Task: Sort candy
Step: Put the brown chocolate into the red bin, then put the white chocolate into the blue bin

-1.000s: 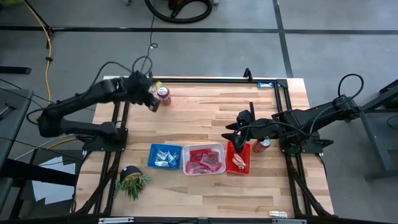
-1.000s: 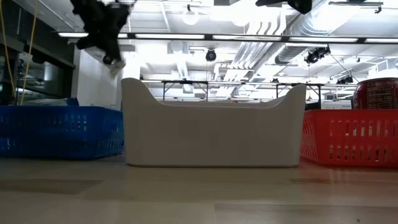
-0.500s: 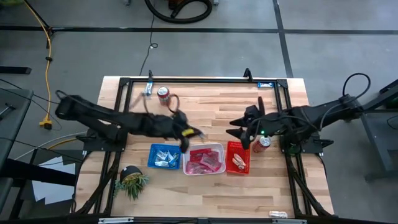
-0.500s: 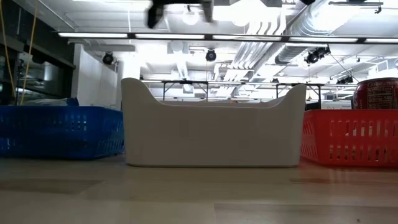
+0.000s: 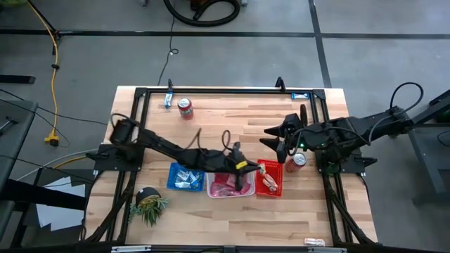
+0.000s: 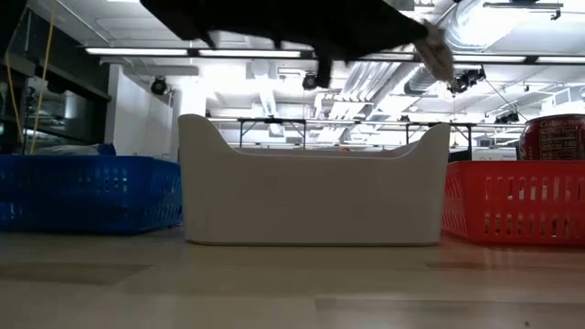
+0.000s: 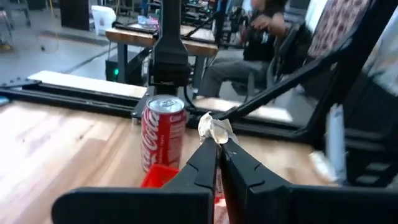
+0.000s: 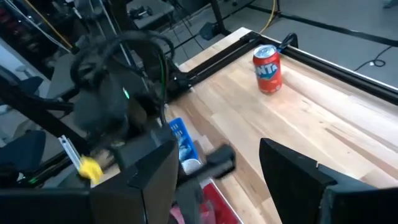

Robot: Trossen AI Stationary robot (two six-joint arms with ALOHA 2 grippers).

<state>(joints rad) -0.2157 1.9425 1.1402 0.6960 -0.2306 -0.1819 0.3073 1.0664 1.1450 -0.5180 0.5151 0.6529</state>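
My left arm reaches across the table, and its gripper (image 5: 249,171) (image 7: 217,142) hangs above the seam between the white tray (image 5: 230,180) and the red tray (image 5: 269,178). It is shut on a small pale wrapped candy (image 7: 213,129). In the low view the gripper (image 6: 434,50) shows high over the white tray's (image 6: 311,192) right end. Pink candy lies in the white tray, blue-and-white candy in the blue tray (image 5: 186,176), and a few sweets in the red tray. My right gripper (image 5: 275,143) (image 8: 217,149) hovers open just beyond the red tray and touches nothing. My left gripper pinches the pale candy's crumpled wrapper (image 7: 214,132) between its two fingertips; the candy juts past the tips. The candy is lifted clear, well above the tray rims (image 6: 430,57).
One red soda can (image 5: 184,107) stands near the far-left corner, another (image 5: 299,161) right of the red tray. A small green plant (image 5: 148,204) sits near the left front. Black frame rails run along the table's edges. A person sits in the room beyond.
My left arm has swept from the far-left soda can toward the near right, passing over the blue and white trays, and now stretches low above the white and red trays. My right gripper has drifted slightly toward the far-right.
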